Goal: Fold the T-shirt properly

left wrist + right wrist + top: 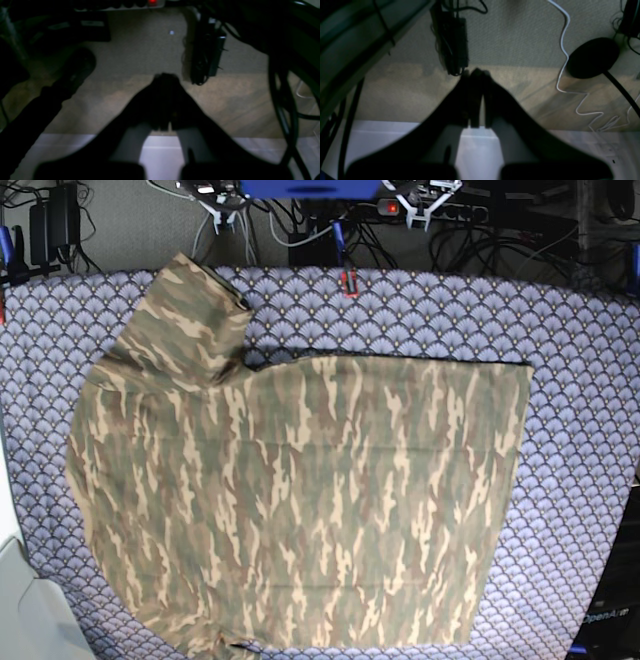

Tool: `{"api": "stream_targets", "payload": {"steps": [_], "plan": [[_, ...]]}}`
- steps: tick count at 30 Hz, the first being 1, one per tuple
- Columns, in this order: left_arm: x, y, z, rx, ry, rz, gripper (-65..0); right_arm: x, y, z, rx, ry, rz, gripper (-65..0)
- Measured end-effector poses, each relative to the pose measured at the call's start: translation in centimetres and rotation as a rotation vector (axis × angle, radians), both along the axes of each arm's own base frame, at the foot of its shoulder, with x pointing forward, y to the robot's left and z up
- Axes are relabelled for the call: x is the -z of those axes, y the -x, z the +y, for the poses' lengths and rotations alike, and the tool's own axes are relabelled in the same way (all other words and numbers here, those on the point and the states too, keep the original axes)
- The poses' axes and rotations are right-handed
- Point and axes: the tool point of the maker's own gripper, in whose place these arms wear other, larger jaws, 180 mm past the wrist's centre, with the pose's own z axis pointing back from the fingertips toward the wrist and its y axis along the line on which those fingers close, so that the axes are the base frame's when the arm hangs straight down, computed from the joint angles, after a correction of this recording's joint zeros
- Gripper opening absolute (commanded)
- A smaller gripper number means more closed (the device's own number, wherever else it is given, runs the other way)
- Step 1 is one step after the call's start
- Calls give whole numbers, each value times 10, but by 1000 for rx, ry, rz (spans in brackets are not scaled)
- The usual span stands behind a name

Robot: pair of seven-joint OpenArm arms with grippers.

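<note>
Currently the T-shirt (300, 500) lies spread flat on the table, covering most of the blue-grey scallop-patterned tablecloth (580, 430). Its camouflage print of tan, olive and brown faces up. One short sleeve (185, 320) points toward the far left corner of the table, and a dark inner edge shows along the straight far border of the cloth. The near border of the shirt shows just above the bottom of the base view. The ends of both arms appear at the top edge of the base view, and nothing touches the shirt. Beyond the far table edge, cables and a power strip (430, 208) lie on the floor. In the left wrist view, the left gripper (165, 77) has its jaws pressed together with nothing between them; it points at a carpeted floor with dark cabling nearby. In the right wrist view, the right gripper (475, 73) likewise has its jaws pressed together and empty, above a floor crossed by a white cable (563, 42).
</note>
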Motion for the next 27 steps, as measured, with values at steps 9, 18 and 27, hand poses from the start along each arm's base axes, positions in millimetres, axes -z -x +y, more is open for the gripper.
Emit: {"api": "stream_targets", "payload": {"steps": [9,18,27], "plan": [[0,0,6,0,-14,0,-649,0,1,0,3,0,1,-650],[-17,1,18,17,-21,-132,-649,-10,-4,-24,-10,30,-173,-650],[-87,-26,49,-12,-55,-384,-649,-84,-18,-28,-37,12,-435,-650]]}}
